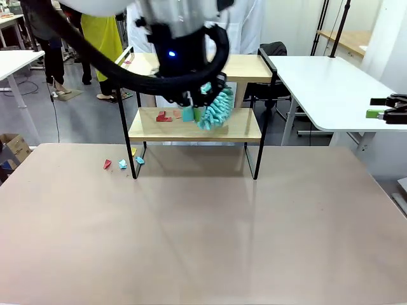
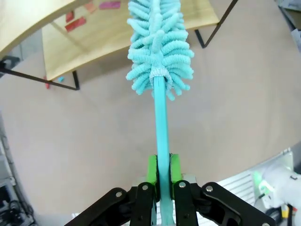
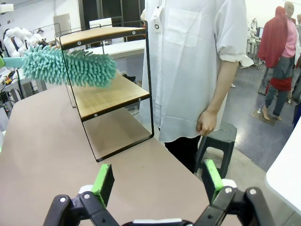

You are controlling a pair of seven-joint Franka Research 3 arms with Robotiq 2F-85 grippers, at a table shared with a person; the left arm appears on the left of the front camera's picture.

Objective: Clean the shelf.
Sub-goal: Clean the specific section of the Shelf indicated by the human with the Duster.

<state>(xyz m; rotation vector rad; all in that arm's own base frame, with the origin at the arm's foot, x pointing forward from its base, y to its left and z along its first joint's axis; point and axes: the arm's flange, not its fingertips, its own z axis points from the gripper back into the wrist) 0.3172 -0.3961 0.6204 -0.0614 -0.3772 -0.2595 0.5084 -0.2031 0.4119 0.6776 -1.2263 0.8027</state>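
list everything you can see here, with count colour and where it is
shelf: one, light wood boards in a black frame, far side of the table
duster: one, teal, head at the lower board, handle in the left gripper
scraps on the board: a few, red and pink, left part of the lower board
scraps on the table: about four, red, blue, yellow, by the shelf's left front leg
table: one, beige, under the shelf
stool: one, dark grey, beside the person
person: one, white shirt, behind the shelf
left gripper: shut on the duster handle
right gripper: open, holding nothing
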